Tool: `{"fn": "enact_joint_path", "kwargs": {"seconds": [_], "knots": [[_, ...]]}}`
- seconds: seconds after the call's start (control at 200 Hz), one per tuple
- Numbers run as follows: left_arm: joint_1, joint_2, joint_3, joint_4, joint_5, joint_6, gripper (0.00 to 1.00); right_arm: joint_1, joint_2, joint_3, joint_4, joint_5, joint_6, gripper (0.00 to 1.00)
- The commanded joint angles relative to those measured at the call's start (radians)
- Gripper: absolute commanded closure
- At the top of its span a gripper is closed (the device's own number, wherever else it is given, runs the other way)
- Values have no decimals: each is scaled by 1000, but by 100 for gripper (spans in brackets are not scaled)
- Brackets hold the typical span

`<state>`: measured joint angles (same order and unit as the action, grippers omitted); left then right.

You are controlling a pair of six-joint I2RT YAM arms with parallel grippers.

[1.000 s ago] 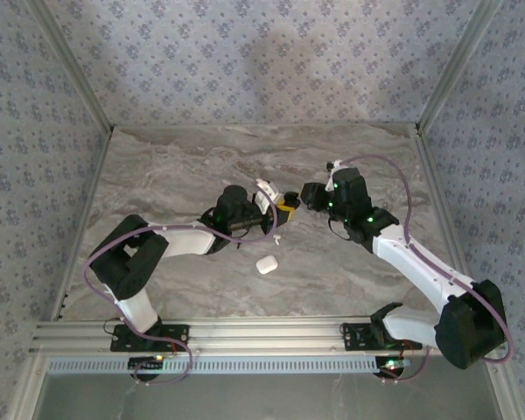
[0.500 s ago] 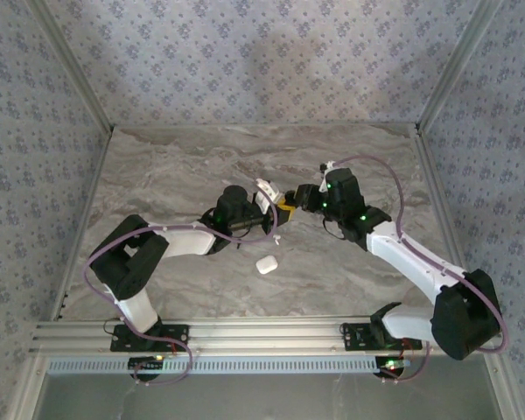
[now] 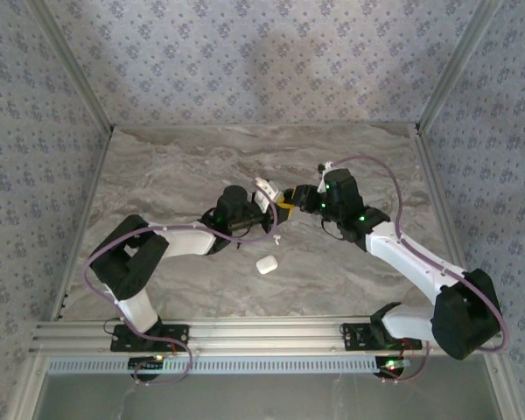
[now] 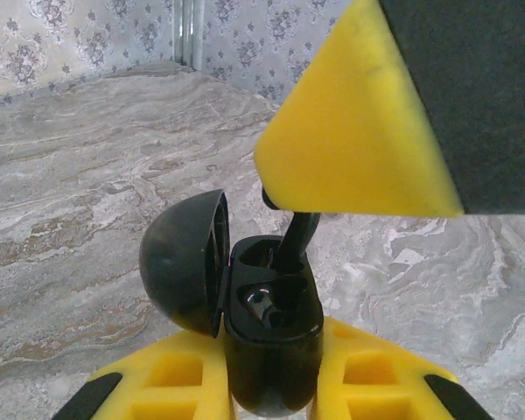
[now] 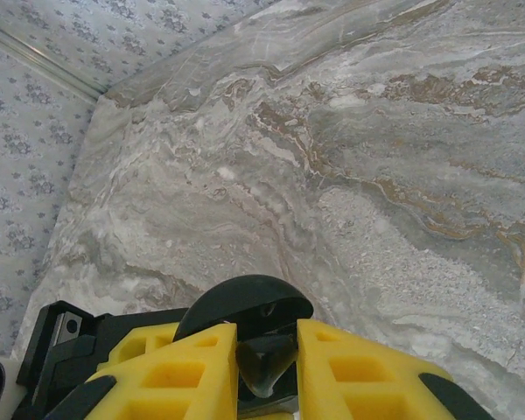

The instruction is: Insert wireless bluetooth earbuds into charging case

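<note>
The left jaws [image 4: 271,372] are clamped on the lower body of a black case [image 4: 271,341], held lid-up over the middle of the desk [image 3: 157,166]. Its domed lid [image 4: 182,262] is swung open to one side. The right jaws [image 5: 267,339] are closed most of the way and pinch a black earbud [image 4: 290,238] at its head.

The stem runs down from that pinch nearly upright, leaning slightly, with its tip at the mouth of the socket farther from the left wrist camera. Whether it has bottomed out cannot be told. The nearer socket looks empty. The move likely turns on this line: the socket sits straight below the right jaws along the stem's long axis, so a short push down that axis should seat the earbud. The right arm carries it while the left only steadies the case.

Toward the desk's near edge lie a white case [image 3: 265,264] and, between it and the jaws, a tiny white bud [image 3: 276,236], both untouched.

No brand, label or writing can be read.
</note>
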<state>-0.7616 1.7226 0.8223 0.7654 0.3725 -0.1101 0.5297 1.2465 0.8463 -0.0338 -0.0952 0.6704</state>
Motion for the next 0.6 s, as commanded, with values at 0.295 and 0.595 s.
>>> {"fn": "enact_joint_path", "kwargs": {"seconds": [0.295,0.595], "knots": [[-7,-32,-6,74,-6,44,84,-18,5,17,4,-79,62,77],[-12,-38,-22,76,3,114,84,-55,12,1,28,-167,130,77]]}}
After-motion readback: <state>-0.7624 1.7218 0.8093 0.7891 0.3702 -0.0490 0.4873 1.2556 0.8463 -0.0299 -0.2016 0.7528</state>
